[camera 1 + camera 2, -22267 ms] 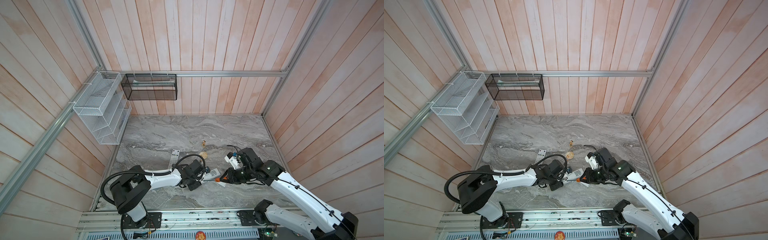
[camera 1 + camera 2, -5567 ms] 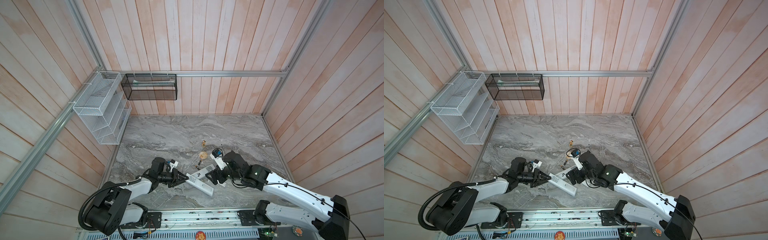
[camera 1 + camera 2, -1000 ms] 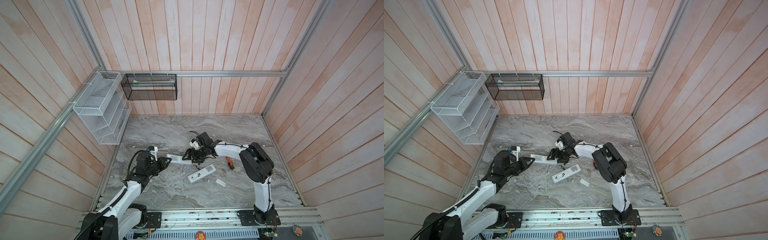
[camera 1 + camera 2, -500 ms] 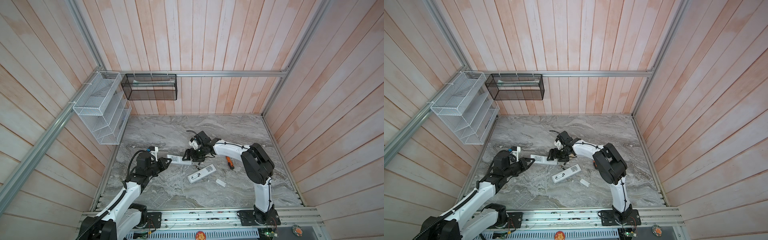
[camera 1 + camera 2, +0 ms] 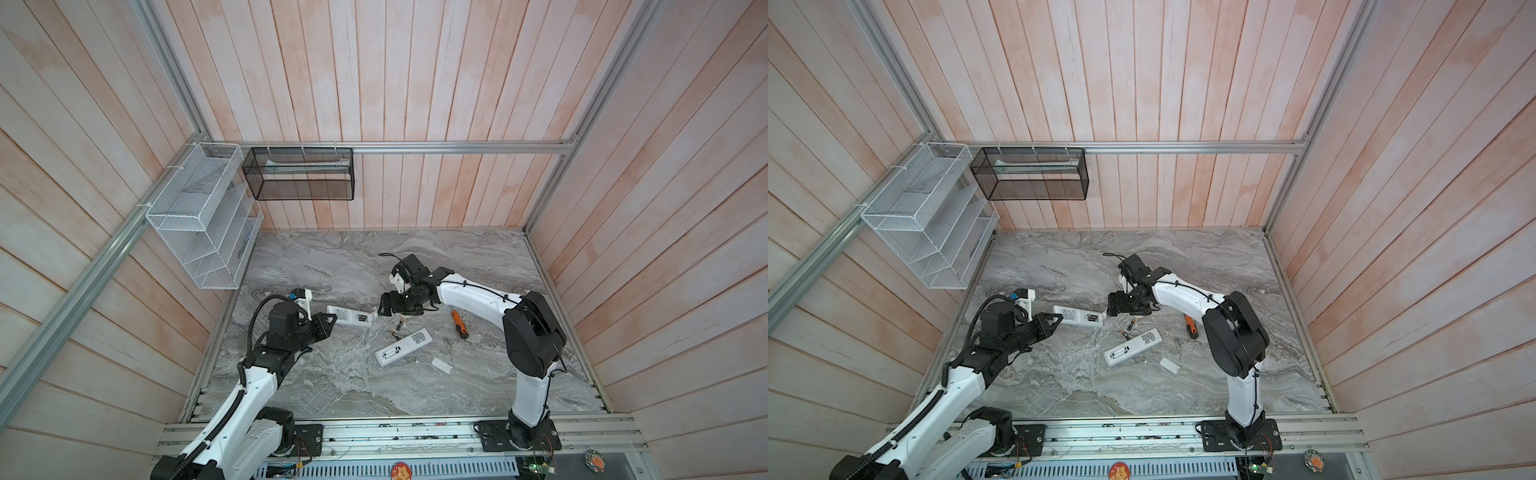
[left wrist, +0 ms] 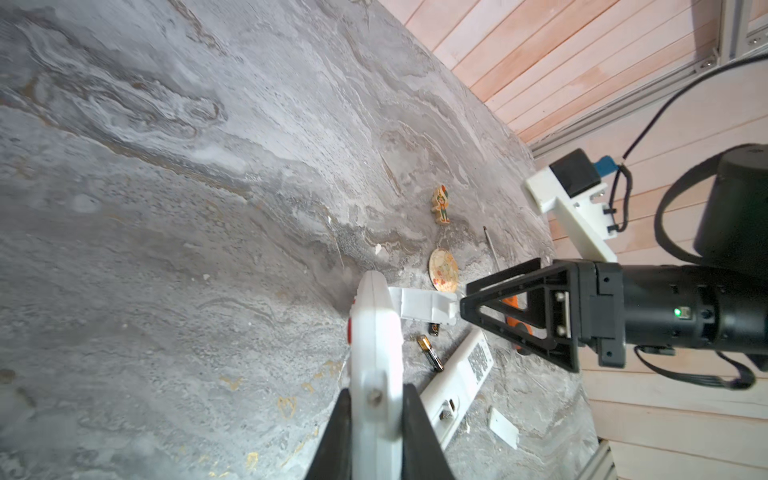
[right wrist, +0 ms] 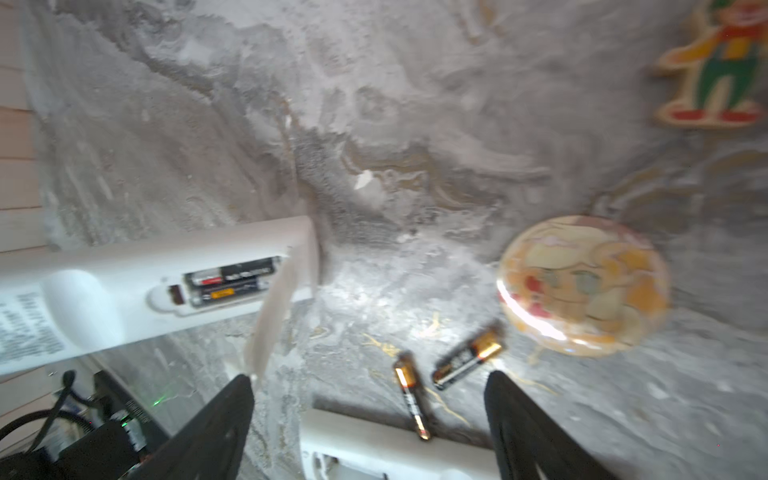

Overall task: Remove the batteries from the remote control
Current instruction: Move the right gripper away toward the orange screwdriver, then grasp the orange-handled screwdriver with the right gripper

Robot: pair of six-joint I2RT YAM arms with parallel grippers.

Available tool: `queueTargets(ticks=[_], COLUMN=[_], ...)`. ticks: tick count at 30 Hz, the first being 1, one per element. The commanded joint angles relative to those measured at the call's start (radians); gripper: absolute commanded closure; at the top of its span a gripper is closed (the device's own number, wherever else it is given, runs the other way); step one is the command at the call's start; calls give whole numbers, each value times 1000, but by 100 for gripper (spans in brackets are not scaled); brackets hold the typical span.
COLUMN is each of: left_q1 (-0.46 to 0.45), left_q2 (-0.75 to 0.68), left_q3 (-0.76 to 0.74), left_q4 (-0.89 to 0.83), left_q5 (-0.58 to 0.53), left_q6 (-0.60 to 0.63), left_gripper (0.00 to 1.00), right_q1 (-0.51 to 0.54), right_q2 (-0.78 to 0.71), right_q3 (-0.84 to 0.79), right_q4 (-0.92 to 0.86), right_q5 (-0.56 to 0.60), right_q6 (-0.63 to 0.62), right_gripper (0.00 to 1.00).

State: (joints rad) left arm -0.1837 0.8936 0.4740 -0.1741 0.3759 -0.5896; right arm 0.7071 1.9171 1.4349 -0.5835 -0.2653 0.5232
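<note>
My left gripper (image 6: 376,390) is shut on one end of a white remote control (image 5: 351,316), holding it off the table. Its battery bay faces my right gripper and shows two batteries (image 7: 232,280) inside. A white cover plate (image 7: 272,316) hangs tilted from the bay's end, reaching one right fingertip (image 7: 243,380). My right gripper (image 7: 369,378) is open at the remote's free end (image 5: 383,306). Two loose batteries (image 7: 467,359) (image 7: 411,395) lie on the table below it, in both top views (image 5: 401,323) (image 5: 1124,333).
A second white remote (image 5: 403,352) lies on the marble with its bay uncovered, and a loose white cover plate (image 5: 441,365) lies near it. An orange-handled screwdriver (image 5: 459,324) is to the right. A round badge (image 7: 582,286) and a clown figure (image 7: 723,75) lie beyond.
The right gripper's jaws have spread wider at the held remote's end. Both arms have moved a good deal, and the left gripper has taken hold of the remote.
</note>
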Motion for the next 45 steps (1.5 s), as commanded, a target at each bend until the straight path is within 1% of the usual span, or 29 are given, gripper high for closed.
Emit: queueTargets(ticks=[1,8,12,15,19,24,27,32,34,36,39,42,45], left_q1=[3,3,3,4,9,37,41,47,52,59,70,81,94], left_q2=[-3,15,16,34,44,136,156,167,192,218,236,237,241], left_q3=[29,42,43,39,4,-26,-41,-34,-26,-20,-27,-38,-41], left_q4=[-16,-43,-52,-48,-7,-3,6,3,-7,-17,-1,13,12], left_q5=[-43,-71,-80,-64,-24,4,-9,-22,-23,-22,-7,17,21], left_q6=[37,55,62,56,23,-12,-33,-35,-29,-23,-24,-27,-26], left_gripper=[89,89,88,88,87,87,87,86,84,77,77,79,79], right_q1=[-8,-21,-24,-48,-102,-151,-181,-235,-256,-280,-314,-336,-351], right_q2=[-32,-39,-86,-131,-216,-301,-324,-371,-385,-393,-396,-405,-399], right_q3=[-29,-39,-67,-95,-195,-302,-338,-384,-395,-402,-405,-404,-414], right_q4=[-65,-12,59,67,76,78,44,5,-6,-21,-59,-96,-115], right_q5=[65,3,-59,-73,-79,-93,-72,-15,0,18,66,160,181], right_q6=[-22,-32,-50,-64,-90,-112,-124,-144,-149,-153,-164,-176,-192], right_gripper=[12,11,10,9,9,9,8,8,7,7,7,6,6])
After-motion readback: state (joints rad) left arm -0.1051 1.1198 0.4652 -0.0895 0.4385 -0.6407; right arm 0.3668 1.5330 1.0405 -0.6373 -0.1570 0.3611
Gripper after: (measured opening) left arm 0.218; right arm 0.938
